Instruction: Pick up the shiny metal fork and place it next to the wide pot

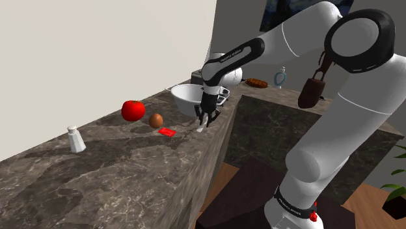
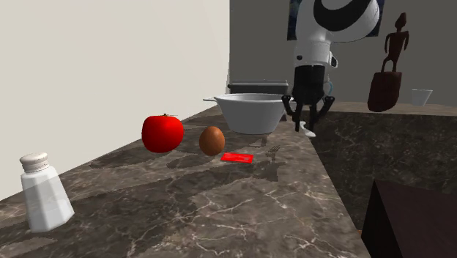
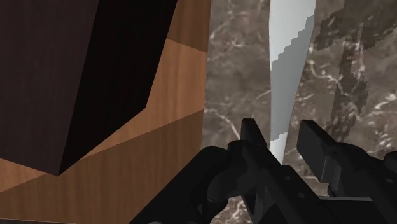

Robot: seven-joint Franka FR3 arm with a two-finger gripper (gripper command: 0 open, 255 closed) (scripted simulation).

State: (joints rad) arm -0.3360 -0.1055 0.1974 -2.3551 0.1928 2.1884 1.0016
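My black gripper (image 1: 207,119) (image 2: 308,126) (image 3: 280,136) hangs at the counter's edge, just beside the wide pale pot (image 1: 187,97) (image 2: 253,111), and is open around the fork's handle. The fork (image 1: 200,129) (image 2: 308,133) (image 3: 287,76) is a pale shiny strip running out from between the fingers over the marble. In the second exterior view its tines (image 2: 273,152) lie low, near the counter top. I cannot tell whether they touch it.
On the marble counter (image 1: 117,182) sit a red tomato (image 1: 133,110) (image 2: 162,133), a brown egg (image 1: 156,120) (image 2: 212,140), a flat red card (image 1: 167,132) (image 2: 237,157) and a salt shaker (image 1: 76,139) (image 2: 44,192). A brown figurine (image 2: 388,73) stands on the counter beyond.
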